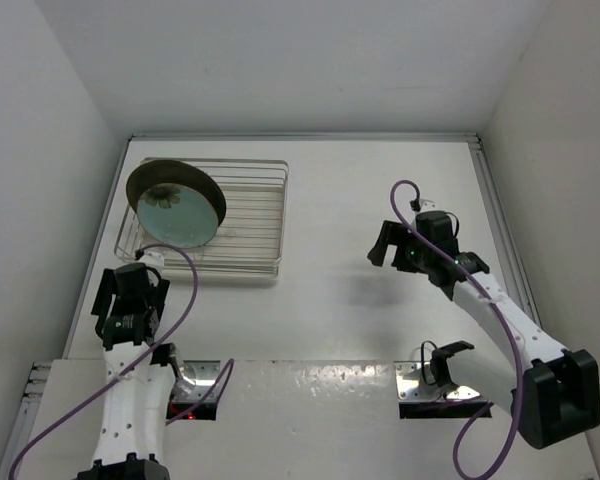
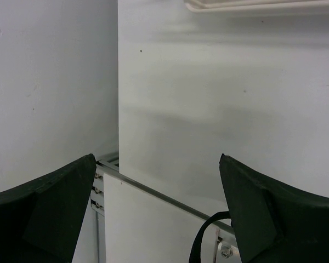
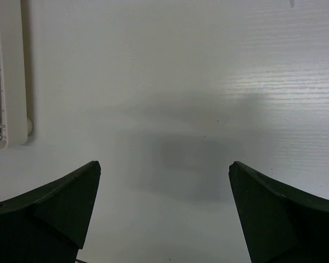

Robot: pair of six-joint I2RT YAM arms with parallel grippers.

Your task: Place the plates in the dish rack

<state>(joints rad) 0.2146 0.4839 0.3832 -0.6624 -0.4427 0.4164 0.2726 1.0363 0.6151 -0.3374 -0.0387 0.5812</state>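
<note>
The rack (image 1: pixel 242 222) sits on the white table (image 1: pixel 370 170), up at about 10 o'clock in the top view. Two plates stand in its 9 o'clock end. They are tilted and lean on each other. The brown plate (image 1: pixel 150 177) is at the back, and only its dark rim shows. The green plate (image 1: pixel 183 222) is in front of it and covers most of it. It has a dark mark near its top edge. I can make out only one green plate from here. The rest of the rack, toward 3 o'clock, shows only bare wires. The left gripper (image 1: pixel 130 283) is just past the rack's near edge, at 6 o'clock from the plates. It is not touching the rack. Its wrist view shows the two black fingers (image 2: pixel 55 203) spread wide, with white table, its metal edge rail and a black cable between them. The right gripper (image 1: pixel 393 243) is well apart from the rack, out at 3 o'clock from it, over bare table. Its fingers (image 3: pixel 60 203) are spread wide too, and hold nothing. A bit of the rack's edge shows at 9 o'clock in that wrist view.
</note>
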